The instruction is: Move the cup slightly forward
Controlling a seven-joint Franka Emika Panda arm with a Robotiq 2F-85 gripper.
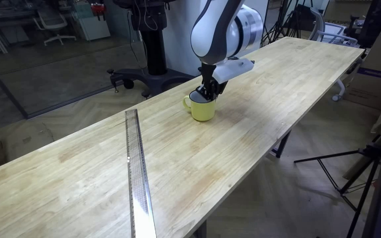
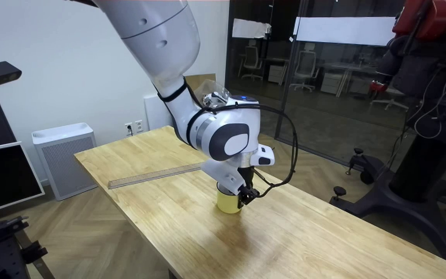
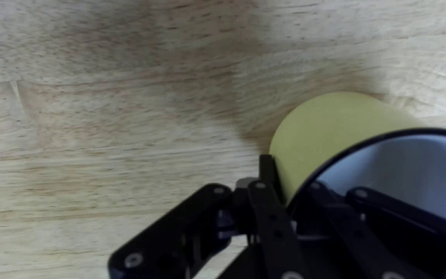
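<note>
The cup (image 1: pixel 203 111) is a yellow mug with a white inside and a dark rim. It stands upright on the wooden table in both exterior views (image 2: pixel 227 203). Its handle (image 1: pixel 186 103) points away from the gripper; the handle is out of sight in the wrist view. My gripper (image 1: pixel 211 94) points down at the cup's rim. In the wrist view the gripper (image 3: pixel 289 193) is shut on the cup's wall (image 3: pixel 323 128), with one finger outside and the other inside the cup. The inner fingertip is partly dark and hard to make out.
A long clear ruler-like strip (image 1: pixel 137 165) lies across the table (image 1: pixel 88 172), apart from the cup. The table's long edges run on both sides of the cup. A black wheeled stand (image 1: pixel 157 77) stands beyond one edge, and a tripod (image 1: pixel 372 152) beyond the opposite edge.
</note>
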